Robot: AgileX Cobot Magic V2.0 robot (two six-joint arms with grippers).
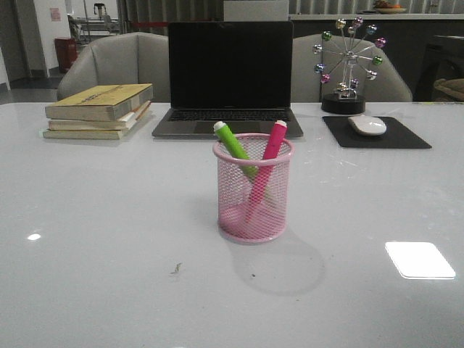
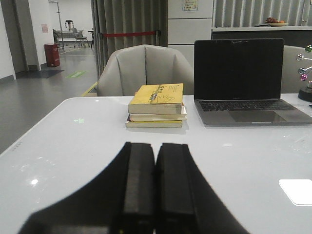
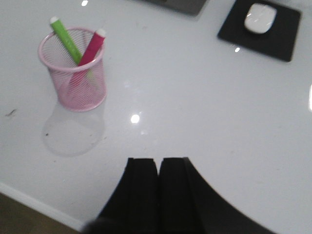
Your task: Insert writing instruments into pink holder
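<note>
The pink holder (image 1: 253, 190) stands upright in the middle of the white table, also seen in the right wrist view as the pink holder (image 3: 74, 70). Both writing instruments lean inside it: a lime green marker (image 1: 233, 145) tilting left and a magenta marker (image 1: 270, 151) tilting right, crossing low in the cup, whitish ends above the rim. The right wrist view shows the same green marker (image 3: 65, 39) and magenta marker (image 3: 91, 47). My left gripper (image 2: 156, 146) is shut and empty above bare table. My right gripper (image 3: 158, 161) is shut and empty, well apart from the holder. Neither gripper shows in the front view.
A stack of books (image 1: 100, 110) lies at the back left, a dark laptop (image 1: 229, 77) behind the holder, and a mouse (image 1: 367, 125) on a black pad (image 1: 377, 133) at the back right beside a ferris-wheel ornament (image 1: 346, 64). Two grey chairs stand behind the table.
</note>
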